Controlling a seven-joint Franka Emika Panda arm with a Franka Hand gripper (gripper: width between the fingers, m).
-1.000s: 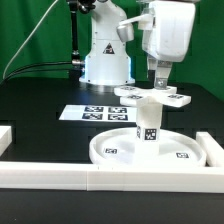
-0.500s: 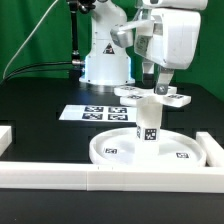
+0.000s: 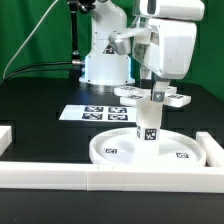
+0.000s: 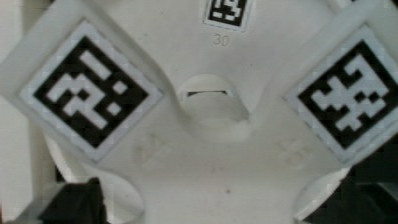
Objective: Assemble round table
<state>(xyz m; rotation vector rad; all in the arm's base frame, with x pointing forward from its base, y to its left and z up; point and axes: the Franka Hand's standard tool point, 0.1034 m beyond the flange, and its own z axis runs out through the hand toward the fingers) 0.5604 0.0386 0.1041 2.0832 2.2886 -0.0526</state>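
Since a second ago the arm's white wrist housing has come down a little, now sitting lower in the exterior view, while the parts below have kept their places. Round disc (image 3: 150,148) lies flat on the black tabletop (image 3: 40,125), close behind the long white border bar (image 3: 110,176) at the front. Short cylinder leg (image 3: 149,122) stands upright at the disc's middle, a black-and-white tag on its near face. Flat cross-shaped piece (image 3: 150,97) sits level on top of the leg, its arms spreading toward both sides of the exterior view, tagged on the ends. Gripper (image 3: 156,92) hangs straight down over the cross's centre, its fingers (image 3: 157,95) reaching the cross where the arms meet (touching or a hair above, cannot tell). Whether the fingers are spread or pinched cannot be told from the exterior view. Wrist view looks straight down on the cross-shaped piece (image 4: 199,110): two large diamond-set tags on its arms, a smaller tag further along, a rounded boss at the centre; dark blurred shapes at the frame's corners could be fingertips, too indistinct to judge their gap. Marker board (image 3: 95,114) lies flat on the tabletop toward the exterior view's left of the disc, near it, with the white robot base (image 3: 105,60) behind.
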